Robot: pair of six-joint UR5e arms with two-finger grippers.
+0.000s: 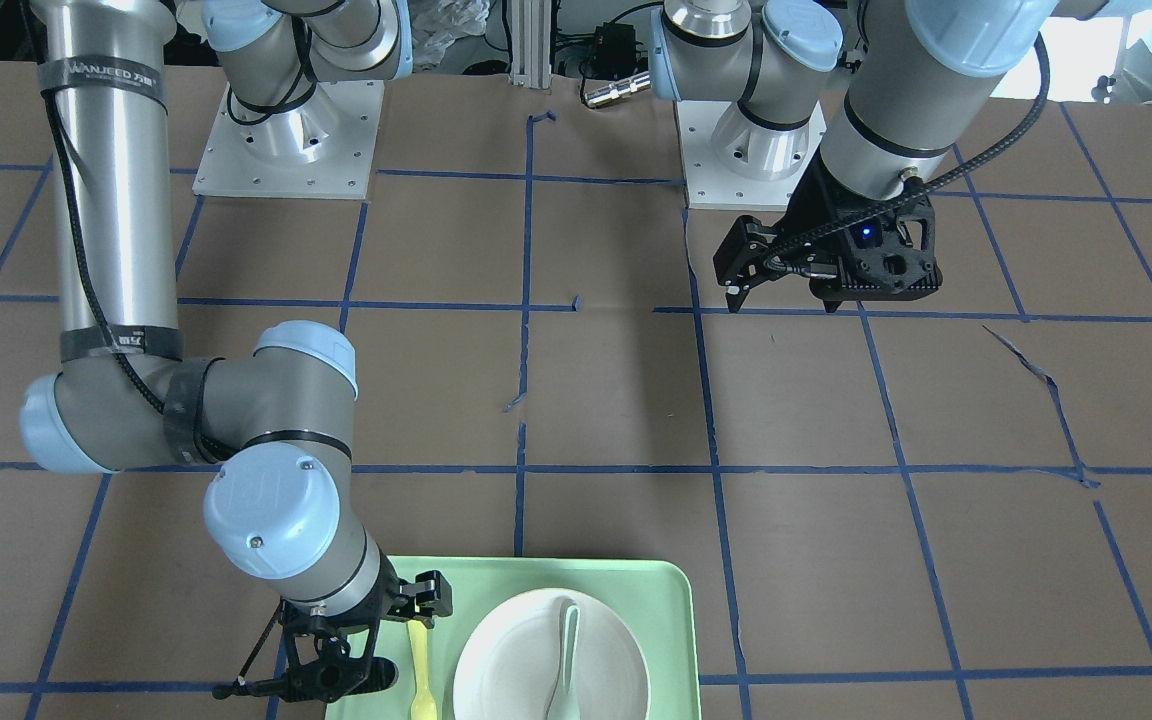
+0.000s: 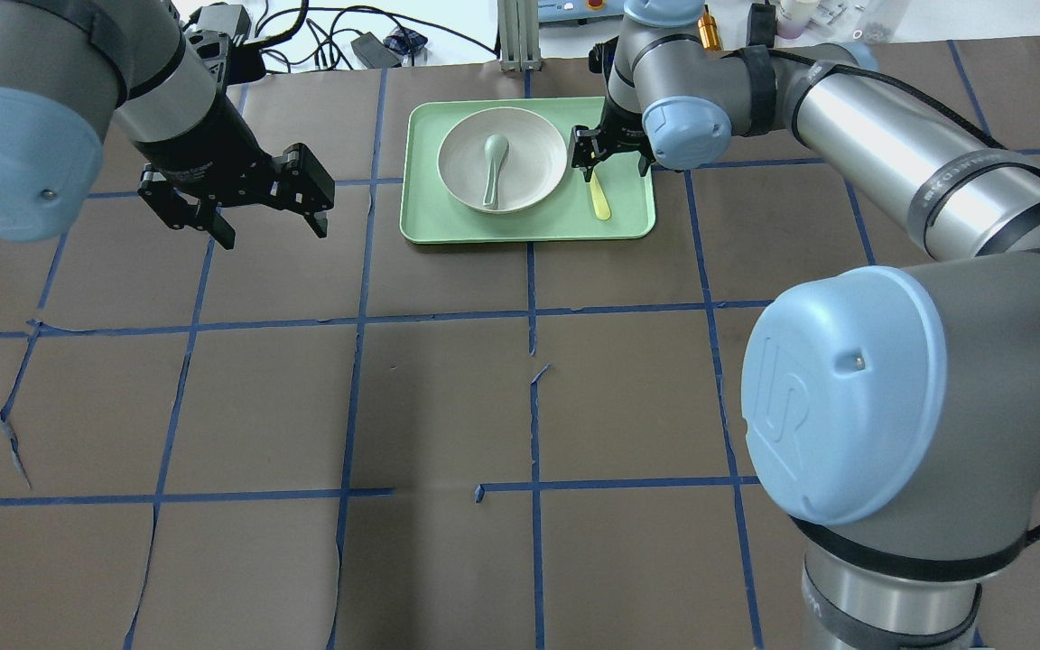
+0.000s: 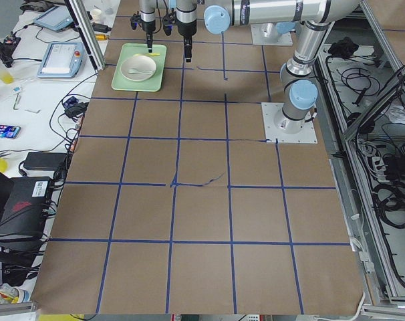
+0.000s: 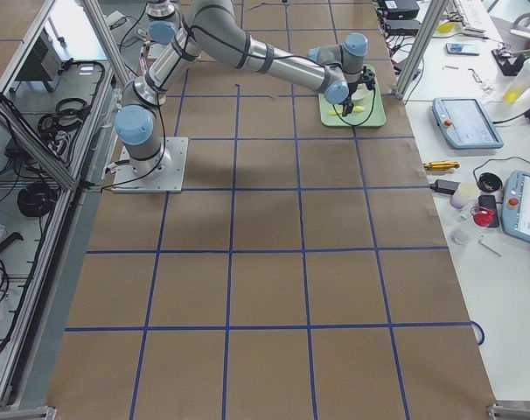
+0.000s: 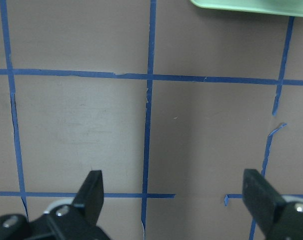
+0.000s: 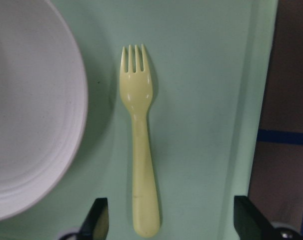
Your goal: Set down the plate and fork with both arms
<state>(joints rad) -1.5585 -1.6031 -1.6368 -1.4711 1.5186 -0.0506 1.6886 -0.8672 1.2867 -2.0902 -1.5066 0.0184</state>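
The off-white plate (image 2: 524, 176) sits on the pale-green tray (image 2: 628, 221) at the table's far side, with a grey-green spoon (image 2: 493, 167) in it. The yellow fork (image 2: 599, 200) lies flat on the tray beside the plate, apart from it. My right gripper (image 2: 608, 167) hovers open just above the fork's handle. In the right wrist view the fork (image 6: 139, 150) lies between the open fingers (image 6: 96, 220), untouched, with the plate (image 6: 31, 110) at the left. My left gripper (image 2: 273, 233) is open and empty over bare table, left of the tray. It also shows in the front view (image 1: 784, 300).
The table is brown paper with a blue tape grid (image 2: 533, 316). The two arm bases (image 1: 286, 140) stand at the robot's edge. The left wrist view shows only table and the tray's corner (image 5: 251, 4). Cables and small items (image 2: 357, 45) lie beyond the table's far edge.
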